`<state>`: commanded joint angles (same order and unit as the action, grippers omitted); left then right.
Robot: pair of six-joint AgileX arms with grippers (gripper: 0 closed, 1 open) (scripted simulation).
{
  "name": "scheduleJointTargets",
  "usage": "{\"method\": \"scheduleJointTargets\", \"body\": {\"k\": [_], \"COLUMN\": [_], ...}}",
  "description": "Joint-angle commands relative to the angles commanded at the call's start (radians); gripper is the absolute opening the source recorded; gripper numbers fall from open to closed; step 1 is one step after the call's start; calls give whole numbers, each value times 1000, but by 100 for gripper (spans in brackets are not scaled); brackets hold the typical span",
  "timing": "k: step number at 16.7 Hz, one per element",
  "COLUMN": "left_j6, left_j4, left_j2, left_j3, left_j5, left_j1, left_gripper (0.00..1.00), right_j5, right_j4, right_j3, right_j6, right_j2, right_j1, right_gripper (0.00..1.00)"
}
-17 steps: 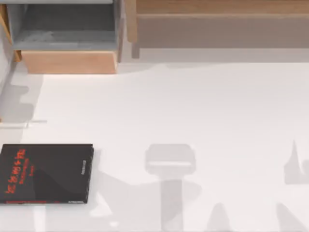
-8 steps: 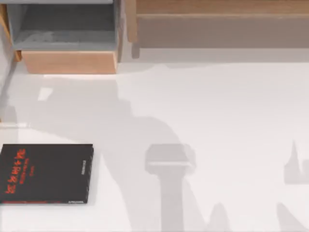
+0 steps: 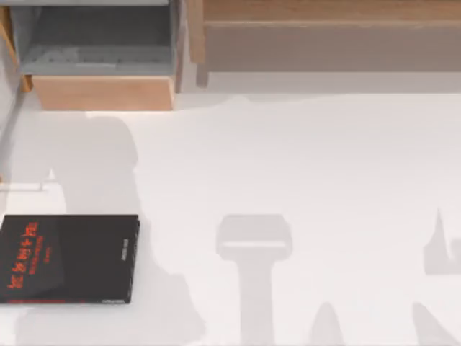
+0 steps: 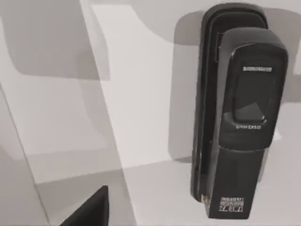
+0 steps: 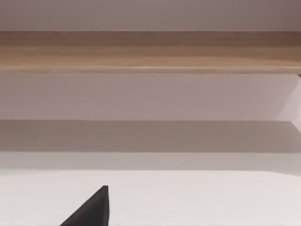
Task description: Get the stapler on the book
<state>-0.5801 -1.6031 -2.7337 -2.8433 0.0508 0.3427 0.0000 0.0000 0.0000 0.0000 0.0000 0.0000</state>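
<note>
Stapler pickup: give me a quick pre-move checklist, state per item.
1. Stapler in the left wrist view, lying on the white table: ok.
2. Stapler free of clutter, nothing touching it in that view: ok.
3. Book flat at the table's left edge in the top view, cover bare and ready to receive: ok.
4. Stapler on the book: not ok, not yet done.
5. Left gripper open and lined up over the stapler: cannot tell, just a dark fingertip shows at the frame edge, off to the side of the stapler.
6. Right gripper out of the way, its camera facing the wooden shelf: ok, looks parked.
</note>
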Motion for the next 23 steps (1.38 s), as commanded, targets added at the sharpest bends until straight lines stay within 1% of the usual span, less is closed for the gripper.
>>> {"method": "scheduleJointTargets", "body": {"k": [3,10,13,19,23], "left_j6": [3,2,-3,-13,-8], "left_j4": [-4,4,47,161,247], "left_j2": [-48,-43,-2,113,105], "left_j3": [-60,-43,39,275,357], "left_j5": [12,11,11,15,13], "left_j1": [-6,-2,-1,10,6], "left_gripper": [100,100,100,100,100], "right_j5": [0,0,0,0,0], "right_j4": [0,0,0,0,0], "right_j3": [0,0,0,0,0], "right_j6": [0,0,0,0,0], "right_j2": [0,0,0,0,0], "right_j1": [0,0,0,0,0], "right_gripper": [100,100,100,100,100]}}
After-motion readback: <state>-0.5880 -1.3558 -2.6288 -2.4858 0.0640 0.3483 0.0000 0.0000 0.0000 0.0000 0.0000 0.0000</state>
